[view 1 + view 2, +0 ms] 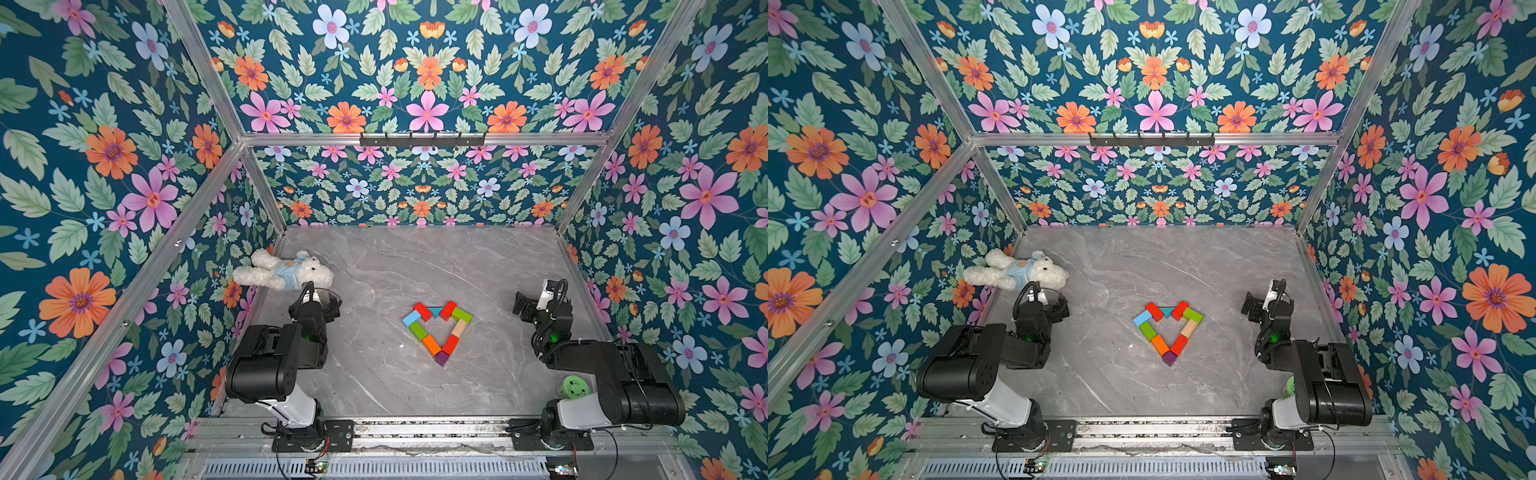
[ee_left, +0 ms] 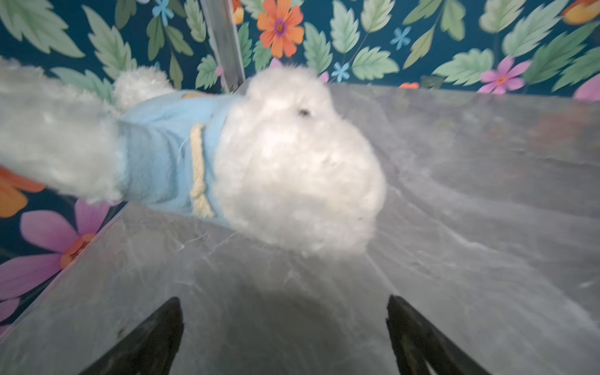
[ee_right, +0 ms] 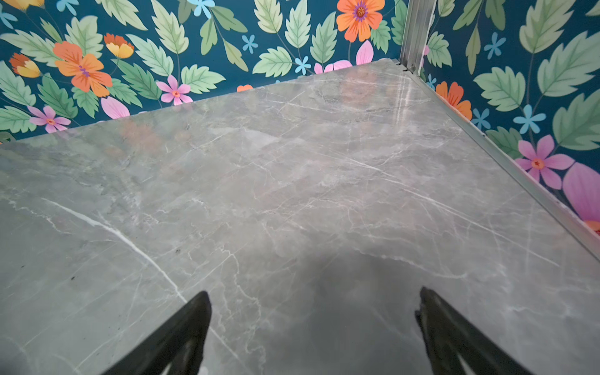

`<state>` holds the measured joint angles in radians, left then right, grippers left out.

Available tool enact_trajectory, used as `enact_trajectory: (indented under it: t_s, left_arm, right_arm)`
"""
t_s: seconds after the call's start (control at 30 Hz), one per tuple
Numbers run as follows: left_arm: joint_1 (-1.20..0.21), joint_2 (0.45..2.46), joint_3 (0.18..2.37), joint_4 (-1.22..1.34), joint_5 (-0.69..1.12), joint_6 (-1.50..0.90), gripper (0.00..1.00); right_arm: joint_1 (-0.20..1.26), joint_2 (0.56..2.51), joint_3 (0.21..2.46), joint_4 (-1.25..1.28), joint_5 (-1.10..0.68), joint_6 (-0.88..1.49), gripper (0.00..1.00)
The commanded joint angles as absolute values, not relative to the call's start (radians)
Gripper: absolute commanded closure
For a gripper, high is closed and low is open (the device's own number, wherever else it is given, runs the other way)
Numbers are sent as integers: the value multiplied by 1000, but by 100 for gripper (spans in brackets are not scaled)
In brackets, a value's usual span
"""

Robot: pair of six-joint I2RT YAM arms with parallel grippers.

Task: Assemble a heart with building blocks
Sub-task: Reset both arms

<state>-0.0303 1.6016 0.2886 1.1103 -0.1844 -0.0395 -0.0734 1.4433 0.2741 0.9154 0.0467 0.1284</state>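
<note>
The heart [image 1: 431, 345] shows in both top views only. The wrist views show the left claw [image 2: 283, 298] wide and empty, facing the bear [image 2: 285, 162], and the right claw [image 3: 314, 290] wide and empty.

Bright, even, diffuse light fills both top views. The tabletop [image 1: 415, 270] has a soft sheen, and the heart [image 1: 437, 332] casts barely any shadow on it. In the left wrist view the plush bear [image 2: 292, 162] on the tabletop is blurred. In the right wrist view the tabletop's veins are crisp, a soft shadow lies before the right hand [image 3: 313, 292], and pale wallpaper [image 3: 146, 65] reflections show at its far edge.
</note>
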Motion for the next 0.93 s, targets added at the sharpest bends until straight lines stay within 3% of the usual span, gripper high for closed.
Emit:
enact_trajectory:
  t_s: [0.0,0.9]
  left_arm:
    - [-27,1599,285,1213,-174,-29,1]
    - [-34,1595,279,1219,-175,-19,1]
  right_arm:
    - [-74,1444,273,964,34,117,1]
    - [-74,1443,275,965,34,117,1]
